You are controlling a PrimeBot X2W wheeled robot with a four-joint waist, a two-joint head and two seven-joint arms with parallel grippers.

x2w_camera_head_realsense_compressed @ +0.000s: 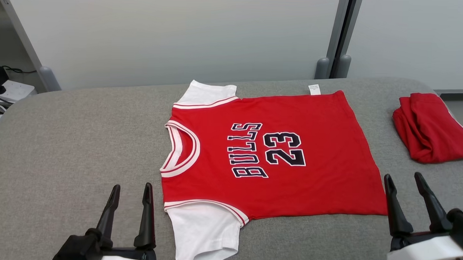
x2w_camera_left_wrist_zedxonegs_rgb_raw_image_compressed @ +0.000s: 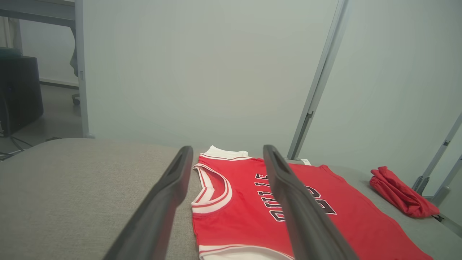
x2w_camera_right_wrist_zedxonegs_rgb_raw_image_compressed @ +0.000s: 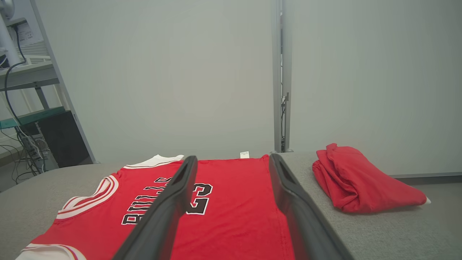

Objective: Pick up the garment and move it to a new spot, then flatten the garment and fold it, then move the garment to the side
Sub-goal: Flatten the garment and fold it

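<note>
Left gripper [x2w_camera_head_realsense_compressed: 132,186]: fingers wide apart, holding nothing. It sits just off the jersey's [x2w_camera_head_realsense_compressed: 276,158] collar end, beside the near white sleeve and clear of the cloth.
Right gripper [x2w_camera_head_realsense_compressed: 403,175]: fingers wide apart, empty, just past the near corner of the jersey's hem.
Jersey: red, lying flat and print-up on the grey table [x2w_camera_head_realsense_compressed: 61,139]. Collar points to the robot's left, hem to its right. A white label [x2w_camera_head_realsense_compressed: 314,89] sticks out at the far hem corner.
Red bundle [x2w_camera_head_realsense_compressed: 428,129]: folded, well beyond the hem, apart from the jersey.
Head view adds a power strip [x2w_camera_head_realsense_compressed: 9,89] off the table, past the collar end.
Left wrist view adds a dark box [x2w_camera_left_wrist_zedxonegs_rgb_raw_image_compressed: 18,94] on the floor on that same side.
Right wrist view adds a shelf [x2w_camera_right_wrist_zedxonegs_rgb_raw_image_compressed: 25,72] with cables there.
</note>
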